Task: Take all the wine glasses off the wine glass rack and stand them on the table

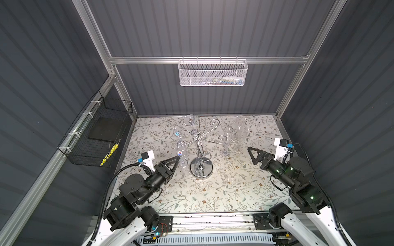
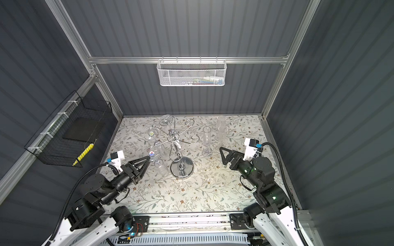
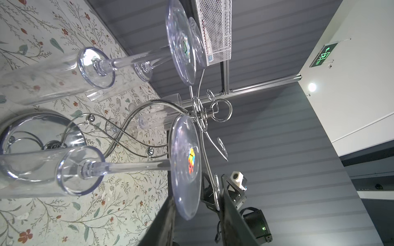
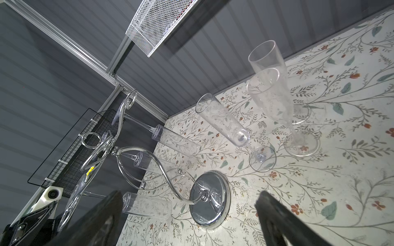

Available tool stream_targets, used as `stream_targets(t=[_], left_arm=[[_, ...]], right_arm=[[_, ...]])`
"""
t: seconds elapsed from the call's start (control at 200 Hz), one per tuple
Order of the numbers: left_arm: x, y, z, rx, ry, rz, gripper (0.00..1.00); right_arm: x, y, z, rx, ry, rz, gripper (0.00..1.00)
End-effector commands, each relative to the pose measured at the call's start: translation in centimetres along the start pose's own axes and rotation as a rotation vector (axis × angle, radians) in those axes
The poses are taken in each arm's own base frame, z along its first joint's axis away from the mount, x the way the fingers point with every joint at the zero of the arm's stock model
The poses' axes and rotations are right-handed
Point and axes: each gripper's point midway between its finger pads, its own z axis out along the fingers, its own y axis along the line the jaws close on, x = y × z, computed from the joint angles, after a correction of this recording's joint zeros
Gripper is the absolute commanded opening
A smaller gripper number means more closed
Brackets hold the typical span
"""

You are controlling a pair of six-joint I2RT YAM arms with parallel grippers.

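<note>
The chrome wine glass rack (image 1: 201, 168) (image 2: 183, 168) stands mid-table on its round base (image 4: 210, 200). Three clear wine glasses hang upside down from its left arms. The nearest one (image 1: 181, 152) (image 2: 151, 153) has a colourful sticker on its foot (image 3: 185, 166). My left gripper (image 1: 177, 158) (image 3: 197, 193) straddles the rim of that foot and the hook wire. Its jaws are narrow, with a gap still showing on the hook side. My right gripper (image 1: 252, 154) (image 4: 189, 191) hovers wide open to the right of the rack and holds nothing.
Three upright flutes (image 1: 228, 138) (image 1: 242, 136) (image 2: 221, 123) stand on the floral table to the right of the rack. A white mesh basket (image 1: 213, 73) hangs on the back rail. On the left wall hangs a black wire basket (image 1: 96, 136).
</note>
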Motion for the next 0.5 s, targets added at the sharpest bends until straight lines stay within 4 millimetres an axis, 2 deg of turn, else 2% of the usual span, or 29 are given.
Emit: stream_targets(t=[0.0, 0.495], left_arm=[[-0.18, 0.43, -0.04, -0.008, -0.016, -0.027, 0.35], [-0.41, 1.28, 0.43, -0.022, -0.04, -0.065, 0.23]], right_arm=[[-0.25, 0.18, -0.01, -0.015, -0.019, 0.009, 0.99], [0.14, -0.28, 0.13, -0.005, -0.013, 0.025, 0.99]])
